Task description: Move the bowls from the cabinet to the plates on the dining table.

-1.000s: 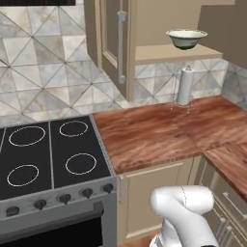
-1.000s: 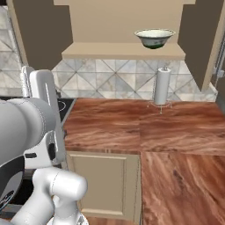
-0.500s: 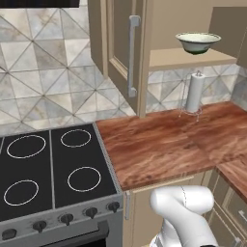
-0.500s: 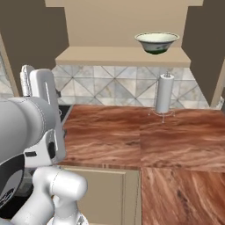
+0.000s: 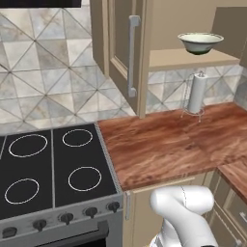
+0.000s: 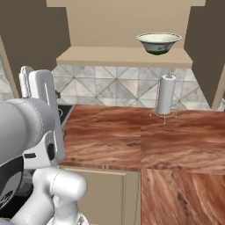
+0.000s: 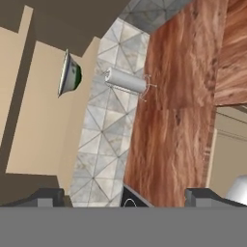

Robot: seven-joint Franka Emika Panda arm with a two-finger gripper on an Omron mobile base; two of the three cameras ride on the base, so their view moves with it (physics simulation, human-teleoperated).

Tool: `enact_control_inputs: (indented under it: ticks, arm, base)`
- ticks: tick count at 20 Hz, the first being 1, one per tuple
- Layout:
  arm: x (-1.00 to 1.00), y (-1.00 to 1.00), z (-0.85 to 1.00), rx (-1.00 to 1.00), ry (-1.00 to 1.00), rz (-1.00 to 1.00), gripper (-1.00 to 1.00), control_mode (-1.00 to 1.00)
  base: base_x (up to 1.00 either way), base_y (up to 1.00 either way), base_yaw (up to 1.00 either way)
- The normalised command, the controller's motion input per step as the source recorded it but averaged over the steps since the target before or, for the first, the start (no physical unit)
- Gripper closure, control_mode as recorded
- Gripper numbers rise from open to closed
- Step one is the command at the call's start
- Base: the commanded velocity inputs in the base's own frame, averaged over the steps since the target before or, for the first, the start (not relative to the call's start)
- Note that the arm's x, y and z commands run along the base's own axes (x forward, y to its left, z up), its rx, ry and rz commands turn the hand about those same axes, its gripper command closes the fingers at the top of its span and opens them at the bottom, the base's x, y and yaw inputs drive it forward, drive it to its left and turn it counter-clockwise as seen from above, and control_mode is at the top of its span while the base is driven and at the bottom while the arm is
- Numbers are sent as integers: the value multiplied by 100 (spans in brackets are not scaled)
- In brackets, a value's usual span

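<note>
A pale green-white bowl (image 5: 200, 42) (image 6: 158, 43) stands on the right part of the shelf inside the open tan cabinet (image 5: 120, 48) (image 6: 123, 56). The hand view is rolled sideways, so there the bowl (image 7: 70, 73) lies at the upper left. My gripper (image 7: 126, 198) is open and empty, its dark fingertips (image 7: 46, 195) wide apart, far back from the shelf. The white arm (image 6: 30, 127) rises at the left of the right base view. The plates and the dining table are out of view.
A paper towel roll on a wire stand (image 5: 196, 94) (image 6: 166, 94) (image 7: 125, 81) stands on the reddish wood counter (image 5: 164, 144) below the shelf. A black stove (image 5: 53, 169) adjoins the counter's left end. The open cabinet door with its silver bar handle (image 5: 133, 55) juts out above the counter.
The whole picture has shifted because the base has driven: stove, cabinet and bowl now sit further right and larger in the left base view. The gripper stays open.
</note>
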Motion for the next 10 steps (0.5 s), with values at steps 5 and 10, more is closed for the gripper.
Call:
enact_control_inputs:
  ticks: [5, 10]
  arm:
    - [0, 0, 0, 0, 0, 0, -100, 100]
    - [0, 0, 0, 0, 0, 0, -100, 100]
  base:
    - [31, -10, 17]
    - [23, -15, 18]
